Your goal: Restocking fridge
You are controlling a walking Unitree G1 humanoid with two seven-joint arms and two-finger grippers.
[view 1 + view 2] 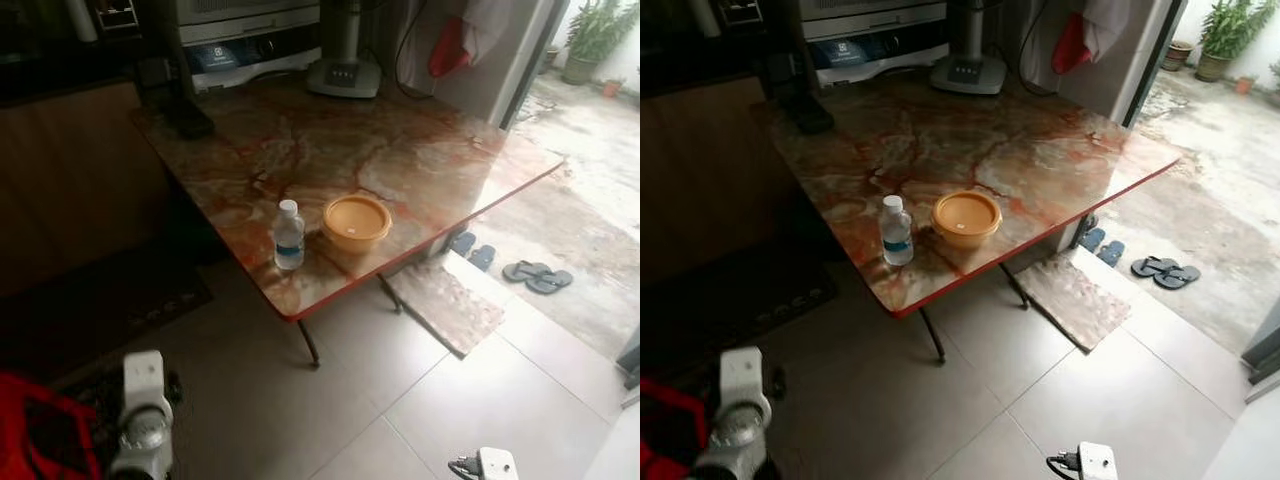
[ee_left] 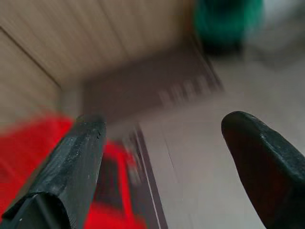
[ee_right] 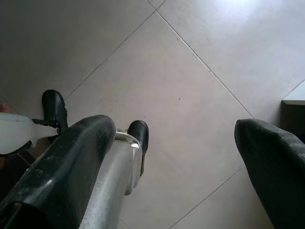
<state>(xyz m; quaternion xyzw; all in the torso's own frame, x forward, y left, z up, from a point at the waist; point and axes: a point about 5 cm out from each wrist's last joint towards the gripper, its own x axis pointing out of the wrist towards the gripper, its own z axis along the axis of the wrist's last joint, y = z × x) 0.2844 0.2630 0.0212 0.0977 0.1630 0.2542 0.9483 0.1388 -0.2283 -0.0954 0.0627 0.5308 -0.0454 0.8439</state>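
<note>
Tabletop (image 1: 420,160) bottle (image 1: 289,236), far beyond claws

Open worktop beyond the bowl
Water bottle (image 1: 288,235) just beside yellow bowl (image 1: 356,221); marble worktop (image 1: 420,150) behind the bowl lies bare.

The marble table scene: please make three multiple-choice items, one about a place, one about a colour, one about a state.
1. Where does the water bottle stand on the marble table?
A. near the front edge, beside the bowl
B. at the back, by the appliances
C. on the floor

2. What colour is the bowl?
A. green
B. yellow-orange
C. white

3. How are the left end effector's fingers?
A. shut on the bottle
B. shut, holding nothing
C. open, holding nothing

Answers: 1 A, the bottle stands close to the bowl near the front edge. 2 B, its lid is yellow-orange. 3 C, the left wrist view shows a wide gap.
</note>
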